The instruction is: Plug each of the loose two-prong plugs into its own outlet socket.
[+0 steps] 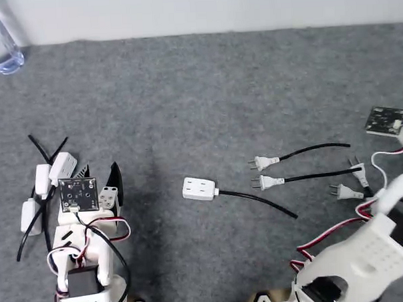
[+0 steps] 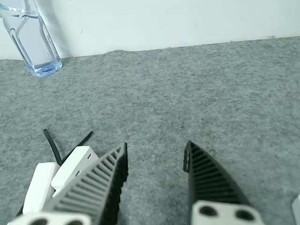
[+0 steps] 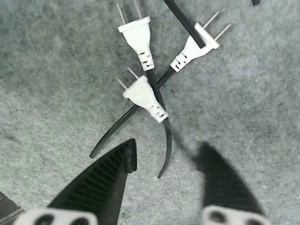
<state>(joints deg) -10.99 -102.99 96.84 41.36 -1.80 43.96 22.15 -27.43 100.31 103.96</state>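
The left gripper (image 2: 156,149) hangs low over the grey mat (image 1: 186,98) at the near left, its 2 fingers spread with nothing between them. Just to its left lies a cluster of white sockets (image 1: 42,188) with black cords. Another socket (image 1: 198,188) lies alone in the middle of the mat, its cord trailing off to the right. Right of it, 2 plugs (image 1: 263,163) lie side by side, prongs pointing left, and 2 more lie farther right beside the right arm (image 1: 366,251). The right gripper (image 3: 168,147) is spread wide too, empty, above 3 plugs whose cords cross. A clear bottle (image 1: 0,49) stands at the far left corner.
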